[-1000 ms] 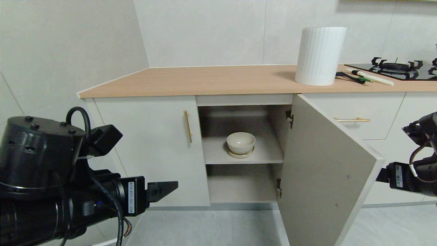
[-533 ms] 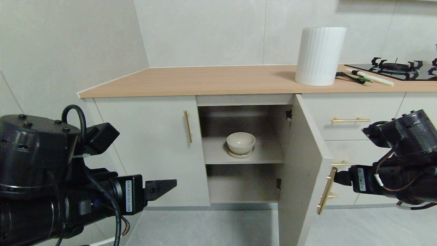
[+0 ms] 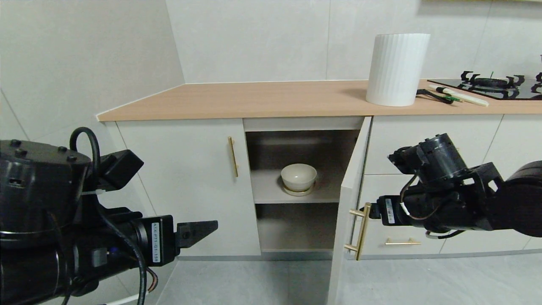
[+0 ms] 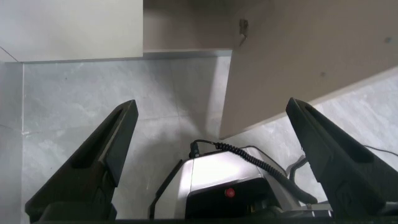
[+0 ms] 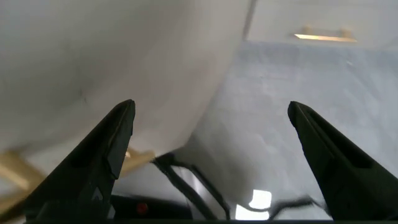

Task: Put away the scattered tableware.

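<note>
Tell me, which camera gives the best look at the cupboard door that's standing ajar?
The head view: it shows the cupboard door whole, standing partway open, with its gold handle by the right gripper. The left wrist view catches part of its inner face; the right wrist view, its outer face close up.

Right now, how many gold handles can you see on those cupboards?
3: the closed left door's handle, the half-open door's handle, and a low drawer's handle on the right. The right arm may hide others.
</note>
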Tool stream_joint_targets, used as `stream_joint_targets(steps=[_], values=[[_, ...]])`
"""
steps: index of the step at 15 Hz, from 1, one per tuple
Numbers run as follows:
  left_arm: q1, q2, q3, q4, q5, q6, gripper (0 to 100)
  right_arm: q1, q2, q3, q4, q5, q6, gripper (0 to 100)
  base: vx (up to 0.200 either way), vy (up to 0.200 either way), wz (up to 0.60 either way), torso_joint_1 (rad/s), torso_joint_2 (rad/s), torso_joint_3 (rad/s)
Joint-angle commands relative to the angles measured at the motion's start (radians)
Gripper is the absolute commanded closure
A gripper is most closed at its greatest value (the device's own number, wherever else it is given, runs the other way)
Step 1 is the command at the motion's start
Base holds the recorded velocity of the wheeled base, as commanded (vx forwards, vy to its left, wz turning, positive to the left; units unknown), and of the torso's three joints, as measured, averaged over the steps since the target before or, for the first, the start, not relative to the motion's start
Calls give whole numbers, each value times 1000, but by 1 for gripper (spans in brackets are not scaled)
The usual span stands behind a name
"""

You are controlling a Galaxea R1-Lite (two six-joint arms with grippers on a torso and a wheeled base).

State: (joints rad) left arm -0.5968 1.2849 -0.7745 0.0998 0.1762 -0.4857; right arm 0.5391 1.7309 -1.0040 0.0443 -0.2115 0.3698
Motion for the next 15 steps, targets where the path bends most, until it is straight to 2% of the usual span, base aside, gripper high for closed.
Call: stream_joint_targets(steps=[1, 3, 7, 15], values=[[0, -7, 0, 0, 0, 3, 0, 2, 101, -50, -47, 17, 0, 0, 0, 0, 0, 0, 0, 0], [0, -7, 0, 0, 14, 13, 0, 1, 148, -87, -86, 35, 0, 0, 0, 0, 0, 0, 0, 0], [0, -4, 0, 0, 29, 13, 0, 2, 216, -113, -182, 84, 12, 0, 0, 0, 0, 0, 0, 0], [0, 1, 0, 0, 31, 13, 0, 2, 346, -113, -432, 78, 92, 0, 0, 0, 0, 0, 0, 0]])
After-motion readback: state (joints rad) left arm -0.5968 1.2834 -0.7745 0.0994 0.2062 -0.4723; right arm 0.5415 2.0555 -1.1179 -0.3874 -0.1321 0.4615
